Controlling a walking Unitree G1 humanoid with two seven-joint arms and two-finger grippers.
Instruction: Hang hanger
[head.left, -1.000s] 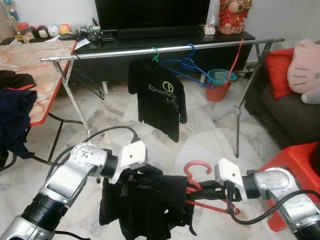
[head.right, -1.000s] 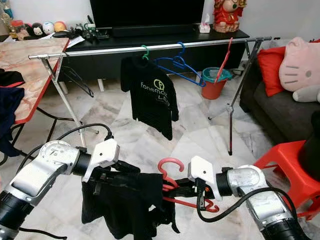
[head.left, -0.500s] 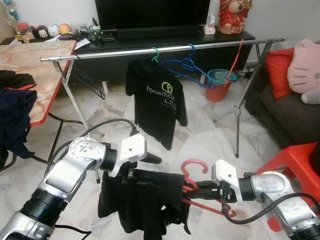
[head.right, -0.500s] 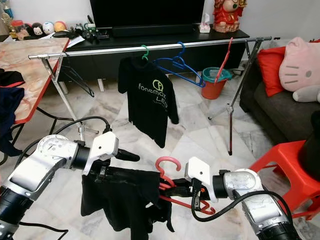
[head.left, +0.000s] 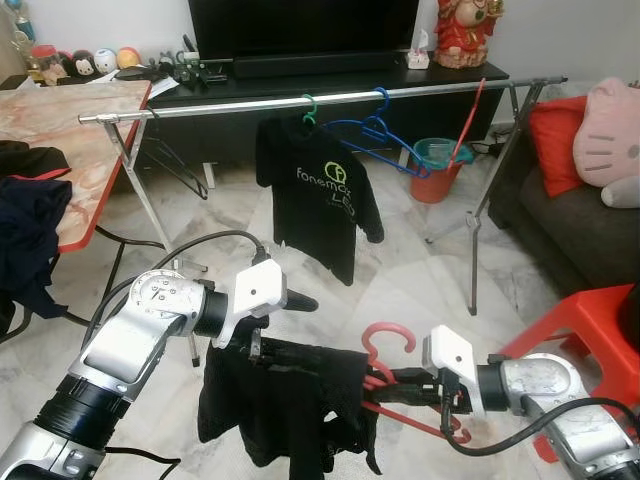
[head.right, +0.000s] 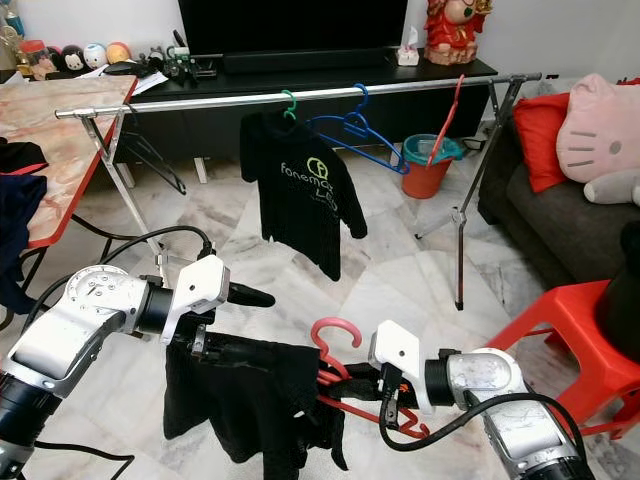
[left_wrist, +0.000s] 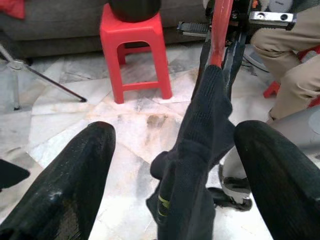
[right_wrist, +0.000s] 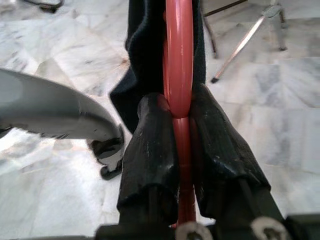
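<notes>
A red hanger (head.left: 388, 352) carrying a black garment (head.left: 285, 400) hangs low in front of me. My right gripper (head.left: 397, 384) is shut on the hanger's red bar (right_wrist: 178, 75), just right of the garment. The left gripper (head.left: 293, 326) stands open at the garment's left shoulder, one finger (head.left: 298, 302) above it. In the left wrist view the dark cloth (left_wrist: 200, 165) hangs between the two spread fingers (left_wrist: 75, 175) without being clamped. Beyond stands a silver clothes rail (head.left: 240, 104) with a black printed T-shirt (head.left: 322, 205) on a green hanger and blue hangers (head.left: 385, 135).
A marble table (head.left: 70, 125) with dark clothes stands at the left. A red stool (head.left: 590, 320) and a sofa with a pink cushion (head.left: 608, 130) are at the right. An orange bucket (head.left: 438, 165) sits behind the rail. A person's legs (left_wrist: 287, 60) show in the left wrist view.
The left gripper has opened and let go of the garment's shoulder, its upper finger now raised. The right gripper with the hanger has sunk slightly. The hung T-shirt swings.
</notes>
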